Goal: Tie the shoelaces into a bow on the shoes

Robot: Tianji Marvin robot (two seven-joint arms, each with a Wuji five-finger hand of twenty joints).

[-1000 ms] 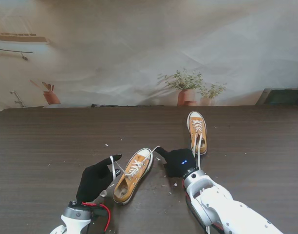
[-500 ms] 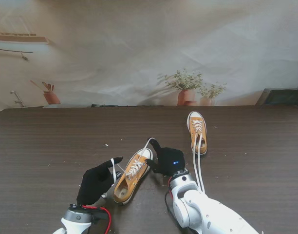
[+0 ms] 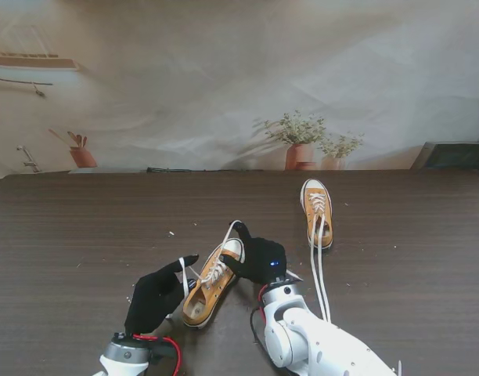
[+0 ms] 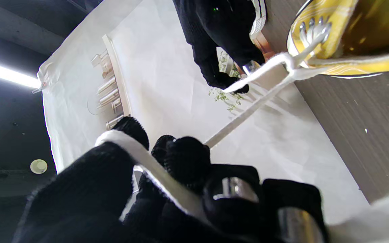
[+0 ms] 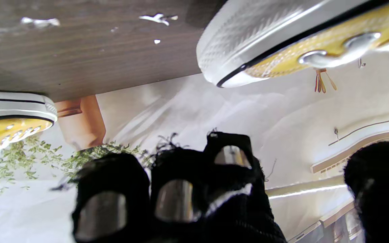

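Right hand (image 3: 259, 261) shifted left, lace (image 3: 228, 232) pinched above near shoe's toe (image 3: 232, 249)

Place: we see a staged lab set.
Evidence: creased printed home backdrop (image 3: 224, 86) across the frame's top, behind our dark desk (image 3: 75, 227).

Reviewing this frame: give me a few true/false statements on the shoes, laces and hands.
1. Two shoes lie on the table. True: a near shoe and a far shoe.
2. The left hand holds a lace. True.
3. The far shoe's laces are tied in a bow. False: they trail loose toward me.
4. The right hand rests on the far shoe. False: it is at the near shoe's toe, holding a lace end.
5. Both hands wear white gloves. False: black.
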